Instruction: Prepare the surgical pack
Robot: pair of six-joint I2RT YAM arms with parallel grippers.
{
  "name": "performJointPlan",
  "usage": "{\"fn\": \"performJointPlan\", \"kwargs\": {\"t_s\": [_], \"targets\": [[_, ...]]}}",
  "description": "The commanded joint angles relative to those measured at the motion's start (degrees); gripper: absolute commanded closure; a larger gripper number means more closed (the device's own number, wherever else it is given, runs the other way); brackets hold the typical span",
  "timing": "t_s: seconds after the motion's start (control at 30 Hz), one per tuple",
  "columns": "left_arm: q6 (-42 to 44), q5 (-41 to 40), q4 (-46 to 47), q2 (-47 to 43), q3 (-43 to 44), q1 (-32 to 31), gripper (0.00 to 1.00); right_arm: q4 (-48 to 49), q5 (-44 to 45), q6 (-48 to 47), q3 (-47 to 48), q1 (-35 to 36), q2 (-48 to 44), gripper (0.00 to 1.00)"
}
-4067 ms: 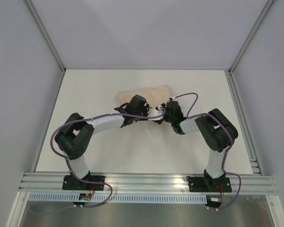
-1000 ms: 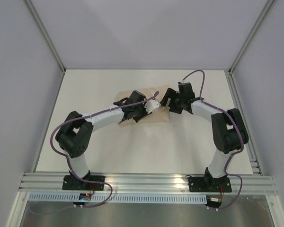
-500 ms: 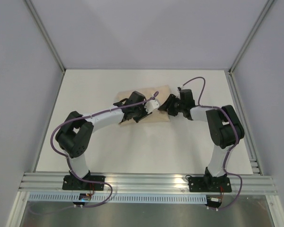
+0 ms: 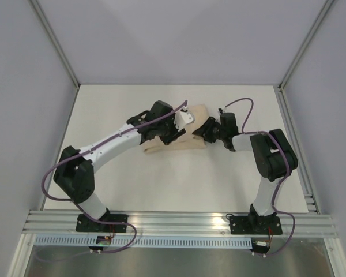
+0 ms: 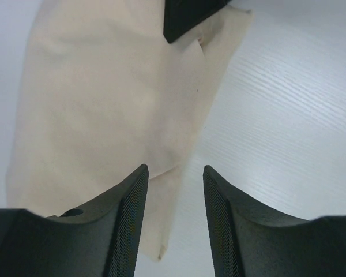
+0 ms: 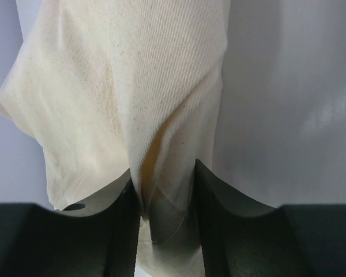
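The surgical pack is a folded tan cloth bundle (image 4: pixel 172 144) lying on the white table; whatever it holds is hidden. My left gripper (image 4: pixel 182 119) hangs above its near part, open, with nothing between the fingers. In the left wrist view the cloth (image 5: pixel 104 98) lies below and left of the left gripper (image 5: pixel 174 171), its edge running under the gap. My right gripper (image 4: pixel 207 130) is at the bundle's right end. In the right wrist view the right gripper (image 6: pixel 164 170) is opening around a bunched fold of the cloth (image 6: pixel 132 75).
White table (image 4: pixel 138 184) inside grey enclosure walls. An aluminium rail (image 4: pixel 179 222) runs along the near edge by the arm bases. A dark finger (image 5: pixel 187 14) of the other gripper shows at the top of the left wrist view.
The left arm has stretched out, lifted toward the far side and its jaws have opened. The right gripper has begun to open at the cloth's right end, and the bundle's right edge is now raised.
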Motion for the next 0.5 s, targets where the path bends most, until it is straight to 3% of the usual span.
{"fn": "performJointPlan", "kwargs": {"t_s": [0.0,0.07,0.1,0.23,0.27,0.3,0.47], "targets": [[-0.1,-0.16,-3.89,-3.68,2.85,-0.16,0.48,-0.32,0.66,0.59,-0.82,1.15,1.09,0.73],[0.25,-2.18,-3.71,-3.68,2.23,0.1,0.47,-0.67,0.22,0.33,-0.64,1.06,0.65,0.65],[0.17,-2.53,-3.8,-3.6,2.14,0.28,0.47,-2.06,0.39,-0.54,-0.38,1.15,0.22,0.53],[-0.54,-4.11,-4.33,-3.59,2.14,0.63,0.47,-8.12,4.51,-3.89,-0.64,1.15,-5.39,0.26],[-0.45,-4.55,-4.24,-3.77,2.31,0.72,0.47,-11.36,5.48,-4.68,-0.73,1.15,-6.72,0.08],[-0.54,-4.99,-4.33,-3.95,2.4,0.72,0.47,-12.96,7.06,-6.34,-0.73,1.06,-7.86,0.0],[-0.36,-7.19,-4.42,-4.65,3.63,1.42,0.47,-20.33,8.48,-10.39,-0.99,1.15,-15.07,0.0]]}}
